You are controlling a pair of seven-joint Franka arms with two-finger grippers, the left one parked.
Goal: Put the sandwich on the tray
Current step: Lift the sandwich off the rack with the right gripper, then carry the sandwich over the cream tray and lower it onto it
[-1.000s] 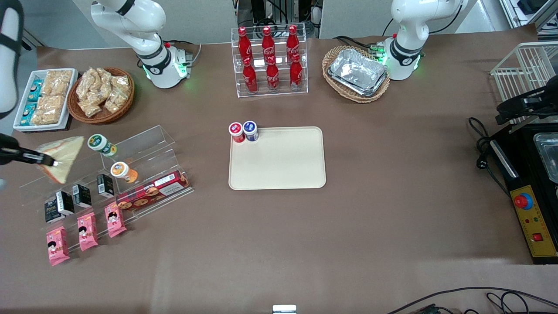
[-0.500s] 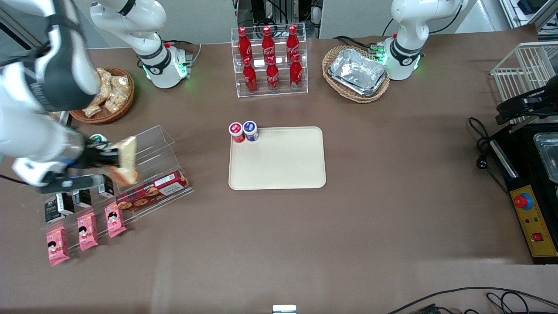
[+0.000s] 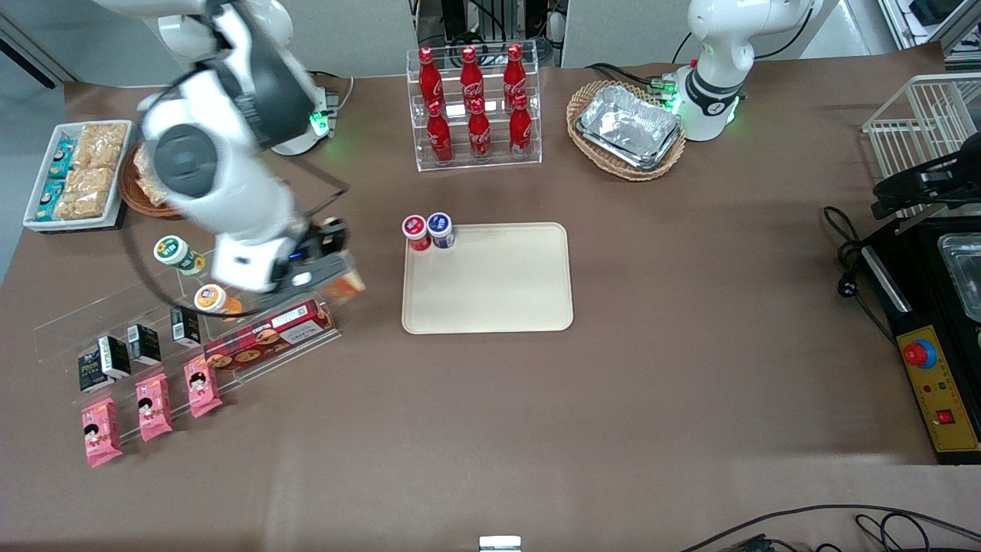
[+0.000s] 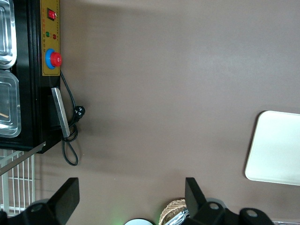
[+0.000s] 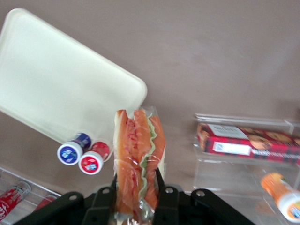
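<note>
The gripper (image 5: 137,187) pinches the sandwich (image 5: 138,159), one finger on each bread side, and holds it in the air with the cut edge showing red, green and white filling. In the front view the gripper (image 3: 337,270) hangs above the brown table (image 3: 613,399), between the clear display rack (image 3: 253,253) and the tray (image 3: 487,277), just beside the rack. Only a small orange-tan part of the sandwich (image 3: 349,286) shows there under the gripper. The sandwich is not over the tray; it is near the tray's edge that faces the working arm's end of the table.

The tray lies flat in the middle of the table and its surface is bare except at one corner. Two small round cups, one with a red lid (image 3: 415,228) and one with a blue lid (image 3: 440,225), stand touching each other at the tray corner that is farther from the front camera and nearer to the rack. The wrist view shows the same two cups (image 5: 79,157) by the tray's rim (image 5: 112,70).

On the rack, nearer to the front camera than the gripper, lies a red cookie box (image 3: 268,335), and an orange-lidded cup (image 3: 214,300) lies beside it.
</note>
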